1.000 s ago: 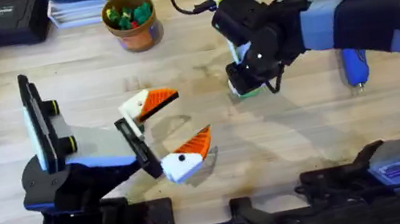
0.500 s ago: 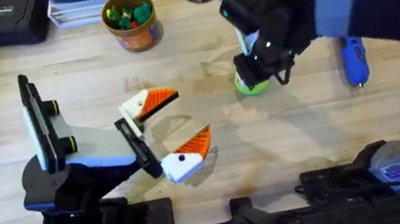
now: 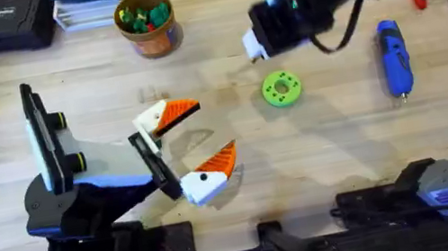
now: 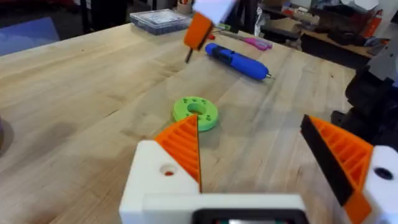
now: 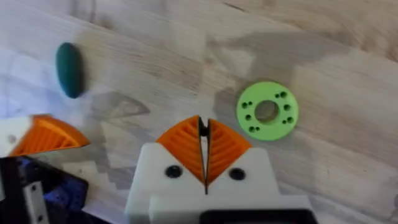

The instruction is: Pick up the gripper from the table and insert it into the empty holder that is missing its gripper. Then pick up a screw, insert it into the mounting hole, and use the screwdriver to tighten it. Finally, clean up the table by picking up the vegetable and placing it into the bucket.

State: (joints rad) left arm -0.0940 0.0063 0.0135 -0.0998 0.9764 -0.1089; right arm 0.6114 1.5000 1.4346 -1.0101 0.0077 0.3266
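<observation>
Overhead view: right arm is dark & blurred near the counter's (image 3: 242,177) far side, its pincer (image 5: 204,142) hard to make out there; right wrist view shows its pads pressed together on a thin dark bit, prob. a screw. Vegetable (image 5: 68,68) lies on bare wood apart from it, green disc (image 3: 282,88) near, screwdriver (image 3: 392,56) right of that. Left pincer (image 3: 194,139) is spread, holding nothing.

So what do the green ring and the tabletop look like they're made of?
The lime-green round disc with holes looks like matte moulded or printed plastic: uniform colour, crisp holes. The pale tabletop looks like light wood, with grain lines running along its planks.
</observation>
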